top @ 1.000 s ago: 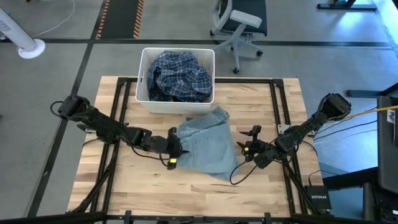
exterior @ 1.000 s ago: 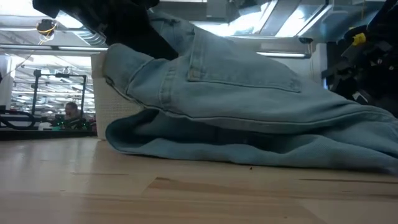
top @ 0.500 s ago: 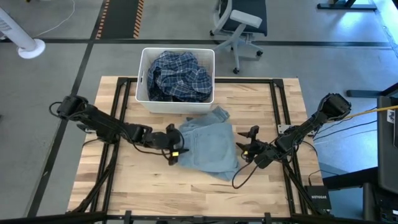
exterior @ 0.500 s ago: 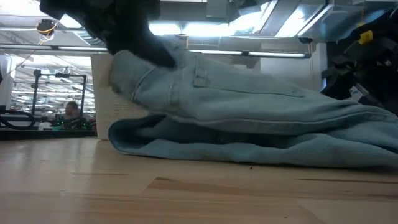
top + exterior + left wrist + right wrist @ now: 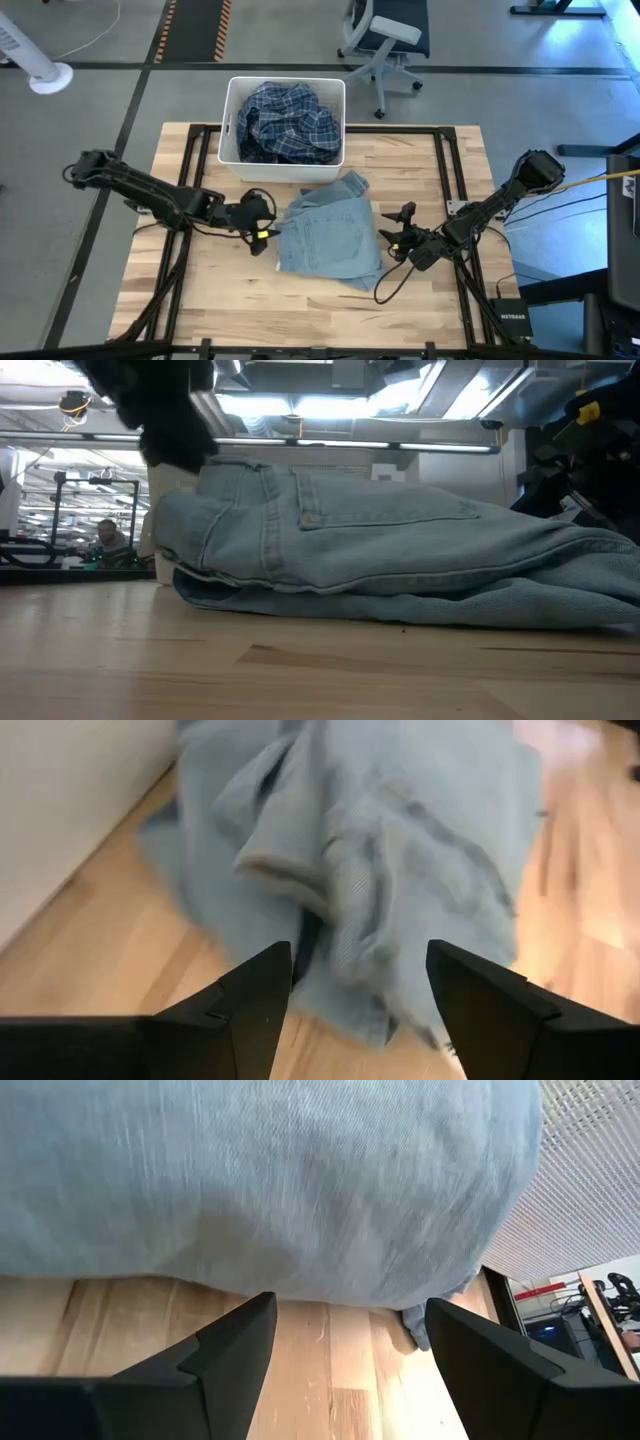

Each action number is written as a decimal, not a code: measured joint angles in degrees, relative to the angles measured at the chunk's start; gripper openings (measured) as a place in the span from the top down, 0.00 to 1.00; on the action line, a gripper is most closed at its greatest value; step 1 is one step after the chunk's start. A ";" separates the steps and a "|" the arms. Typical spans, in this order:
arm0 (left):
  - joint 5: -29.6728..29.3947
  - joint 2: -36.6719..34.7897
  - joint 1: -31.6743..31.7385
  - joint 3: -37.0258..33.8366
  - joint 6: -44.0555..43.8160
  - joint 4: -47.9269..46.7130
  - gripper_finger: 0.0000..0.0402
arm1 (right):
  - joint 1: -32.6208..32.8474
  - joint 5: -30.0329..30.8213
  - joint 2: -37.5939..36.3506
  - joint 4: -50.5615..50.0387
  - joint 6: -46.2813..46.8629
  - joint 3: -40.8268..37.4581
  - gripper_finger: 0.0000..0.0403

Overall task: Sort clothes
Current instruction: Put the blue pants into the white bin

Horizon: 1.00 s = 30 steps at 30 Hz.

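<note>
Wooden slatted table (image 5: 200,300), pale, with a black frame, filling the centre of the high view. White rectangular plastic bin (image 5: 232,110), at the table's upper middle edge, holding a crumpled navy-white plaid shirt (image 5: 288,122) that nearly fills it. Light blue denim piece (image 5: 325,233), folded over on itself, lying flat on the boards at frame centre just below the bin, its upper corner near the bin's wall; the low view shows a waistband, belt loops and a pocket seam. Judged thick and floppy, moderately heavy for cloth, not slippery, not fragile; a doubled edge such as the waistband fold seen in the left wrist view would likely give the firmest hold. Left gripper (image 5: 262,230), centre left of the high view, just beside the denim's left edge, fingers (image 5: 255,1000) spread apart with nothing between them. Right gripper (image 5: 392,232), centre right, just beside the denim's right edge, fingers (image 5: 225,1350) likewise spread and empty, cloth lying ahead of them.
</note>
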 joint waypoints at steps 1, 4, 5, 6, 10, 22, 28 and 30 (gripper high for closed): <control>-0.37 -0.04 0.02 -0.71 -1.19 -0.26 0.43 | 0.00 0.00 -0.02 0.33 0.02 0.00 0.32; -2.88 -0.04 0.02 -3.46 -4.22 -0.16 0.44 | 0.00 -0.28 -0.02 0.31 0.02 0.00 0.32; -3.33 -0.04 0.02 -4.61 -5.45 0.72 0.44 | 0.00 -0.46 -0.02 0.29 0.02 0.00 0.32; -3.40 -0.04 0.02 -5.86 -6.46 2.56 0.44 | 0.00 -0.48 -0.02 0.25 0.02 0.00 0.32; -0.84 -0.04 -0.41 -10.53 -7.68 12.79 0.44 | 0.00 -0.46 -0.02 0.35 0.02 0.00 0.32; -0.05 2.76 -4.71 -18.18 -10.06 29.94 0.44 | 0.00 0.30 -0.02 1.57 0.02 0.00 0.32; -3.42 10.18 -4.17 -18.37 -9.95 38.08 0.44 | 0.00 1.05 0.02 2.46 0.02 0.00 0.32; -3.90 13.21 -3.80 -18.37 -10.04 40.26 0.44 | 0.00 0.15 0.62 3.26 0.02 0.00 0.32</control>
